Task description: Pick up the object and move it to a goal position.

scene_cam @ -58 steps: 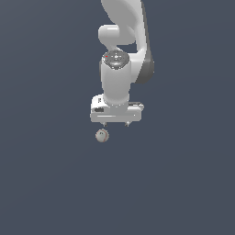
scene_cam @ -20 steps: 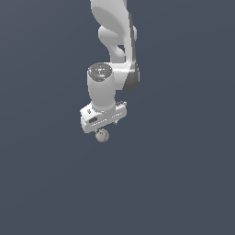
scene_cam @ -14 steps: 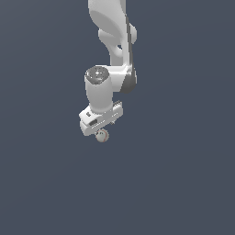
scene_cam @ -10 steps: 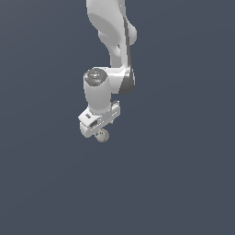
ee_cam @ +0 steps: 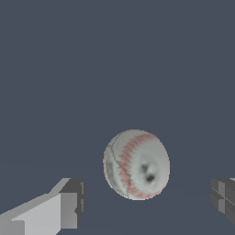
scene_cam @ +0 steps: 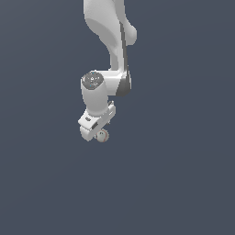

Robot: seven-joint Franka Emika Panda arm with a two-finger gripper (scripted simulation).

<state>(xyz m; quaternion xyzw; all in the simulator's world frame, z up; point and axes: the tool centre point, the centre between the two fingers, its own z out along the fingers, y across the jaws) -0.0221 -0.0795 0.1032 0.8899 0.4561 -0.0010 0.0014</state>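
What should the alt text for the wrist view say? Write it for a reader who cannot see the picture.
A small off-white ball with faint reddish seam marks, like a tiny baseball, sits between the two grey fingertips of the robot's open claw, with a clear gap on each side. Behind it is only a plain dark blue-grey surface.

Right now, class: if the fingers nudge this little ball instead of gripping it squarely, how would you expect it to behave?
The ball looks fully round, so it would probably roll away. It appears rigid, unlikely to squash. The fingers stand apart on either side, so an off-centre close might squirt it out.
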